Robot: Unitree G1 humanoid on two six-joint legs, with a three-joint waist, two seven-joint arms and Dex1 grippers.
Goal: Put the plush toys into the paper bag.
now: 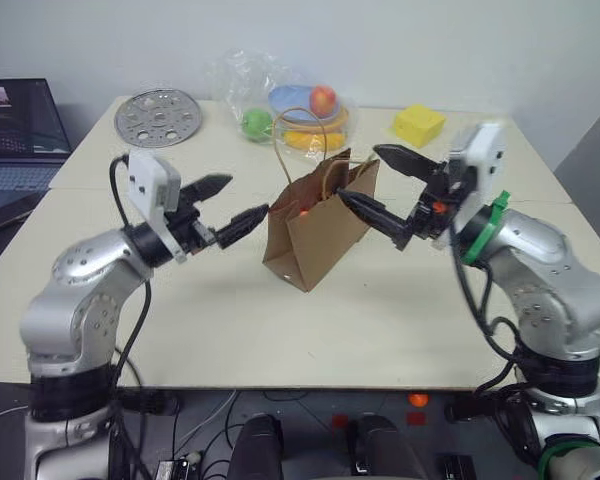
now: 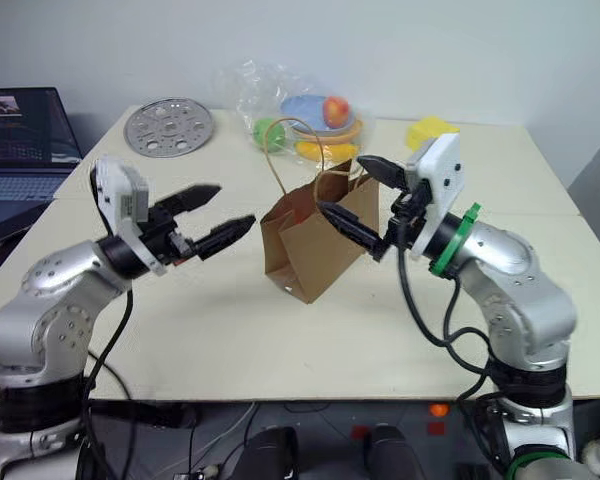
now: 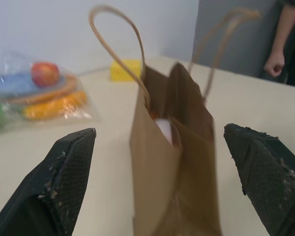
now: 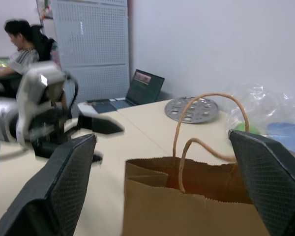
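The brown paper bag [image 1: 315, 228] stands upright on the table between my two grippers, its cord handles up. Inside its mouth, the left wrist view shows a white plush toy [image 3: 163, 129] with a bit of orange plush beside it; orange also shows in the head view [image 1: 305, 210]. My left gripper [image 1: 248, 196] is open at the bag's left side, level, holding nothing. My right gripper [image 1: 358, 173] is open at the bag's upper right, its lower finger close to the rim. In the wrist views the bag [image 4: 187, 206] sits between each pair of spread fingers.
At the back of the table lie a clear plastic bag of plastic fruit [image 1: 290, 105], a yellow block [image 1: 418, 124] and a round metal disc [image 1: 157, 116]. A laptop [image 1: 15, 130] sits off to the left. A person [image 4: 19, 54] sits beyond the table.
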